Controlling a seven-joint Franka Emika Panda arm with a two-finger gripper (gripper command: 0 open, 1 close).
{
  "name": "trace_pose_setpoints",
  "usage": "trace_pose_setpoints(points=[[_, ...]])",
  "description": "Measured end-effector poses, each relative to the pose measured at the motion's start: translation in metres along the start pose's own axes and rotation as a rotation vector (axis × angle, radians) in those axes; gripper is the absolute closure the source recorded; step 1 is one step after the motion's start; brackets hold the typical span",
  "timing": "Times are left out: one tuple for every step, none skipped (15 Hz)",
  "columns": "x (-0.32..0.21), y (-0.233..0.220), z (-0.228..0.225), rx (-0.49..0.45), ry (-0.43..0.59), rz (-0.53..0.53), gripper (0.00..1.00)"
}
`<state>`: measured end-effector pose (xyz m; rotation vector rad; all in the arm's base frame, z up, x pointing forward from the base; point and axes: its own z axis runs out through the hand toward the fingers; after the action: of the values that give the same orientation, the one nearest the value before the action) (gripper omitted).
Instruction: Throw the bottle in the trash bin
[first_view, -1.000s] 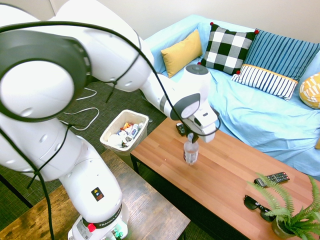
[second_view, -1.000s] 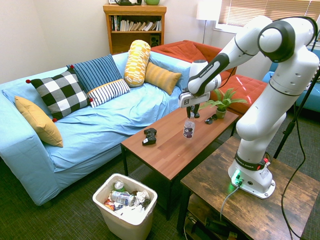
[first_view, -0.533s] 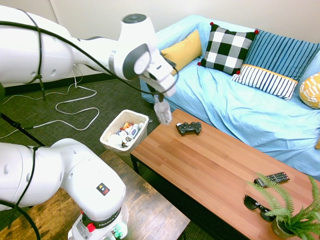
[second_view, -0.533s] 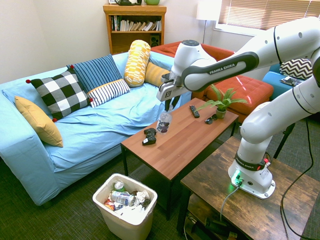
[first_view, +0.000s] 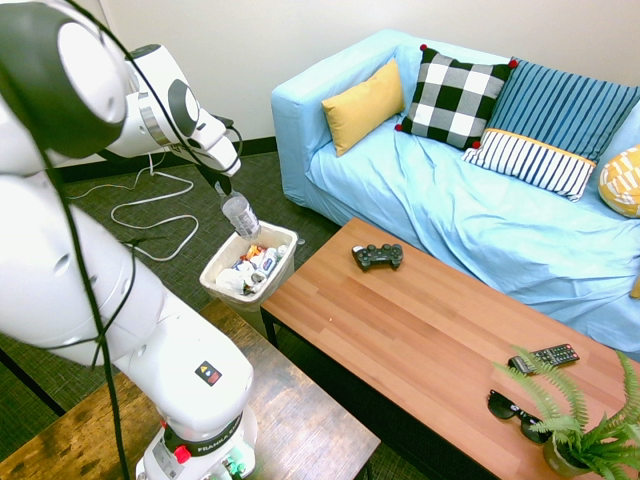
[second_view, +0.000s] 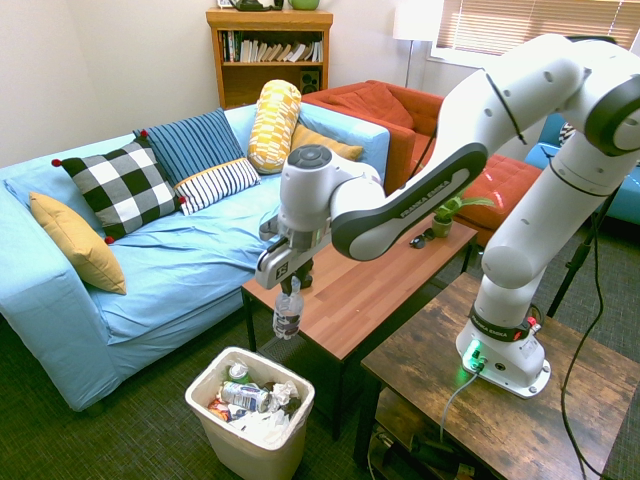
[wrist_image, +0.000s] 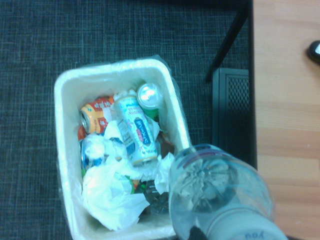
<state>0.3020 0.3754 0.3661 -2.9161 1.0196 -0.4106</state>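
The clear plastic bottle (second_view: 288, 310) hangs in the air by its cap end, with my gripper (second_view: 295, 281) shut on it. It hovers above the off-white trash bin (second_view: 207, 382), near the bin's rim on the table side. In the first exterior view the bottle (first_view: 240, 215) dangles tilted from my gripper (first_view: 224, 188) over the trash bin (first_view: 216, 265). The wrist view looks down past the bottle's base (wrist_image: 220, 186) into the trash bin (wrist_image: 63, 150), which holds cans, a bottle and crumpled paper.
The wooden coffee table (second_view: 350, 300) stands beside the bin, with a black game controller (first_view: 377, 256), a remote (first_view: 543, 357), sunglasses (first_view: 516, 412) and a potted fern (first_view: 585, 430) on it. A blue sofa (second_view: 180, 250) with cushions runs behind. A darker wooden side table (first_view: 300, 425) bears the arm's base.
My arm has swung the bottle from above the coffee table's end, past the table edge, to a spot over the trash bin and lower down. The grip has stayed shut.
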Motion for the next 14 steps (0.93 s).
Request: trace_pose_setpoints(points=[[-0.001, -0.011, 0.011, -0.008, 0.002, 0.002, 1.0], [-0.001, -0.021, 0.022, -0.014, -0.004, 0.004, 1.0], [-0.001, -0.031, 0.032, -0.02, -0.014, 0.004, 1.0], [-0.001, -0.04, 0.042, -0.026, -0.024, 0.005, 1.0], [0.0, -0.048, 0.053, -0.035, -0.036, 0.007, 1.0], [0.0, -0.054, 0.064, -0.051, -0.047, 0.007, 0.0], [0.0, -0.06, 0.073, -0.063, -0.054, 0.009, 0.0], [-0.001, -0.066, 0.077, -0.065, -0.054, 0.009, 0.0], [-0.001, -0.071, 0.078, -0.063, -0.05, 0.011, 0.0], [-0.001, -0.074, 0.079, -0.064, -0.046, 0.014, 0.0], [0.0, -0.076, 0.08, -0.066, -0.045, 0.018, 0.0], [0.001, -0.077, 0.081, -0.067, -0.041, 0.019, 0.0], [0.001, -0.079, 0.081, -0.067, -0.042, 0.018, 0.0], [0.002, -0.081, 0.08, -0.066, -0.044, 0.02, 0.0]])
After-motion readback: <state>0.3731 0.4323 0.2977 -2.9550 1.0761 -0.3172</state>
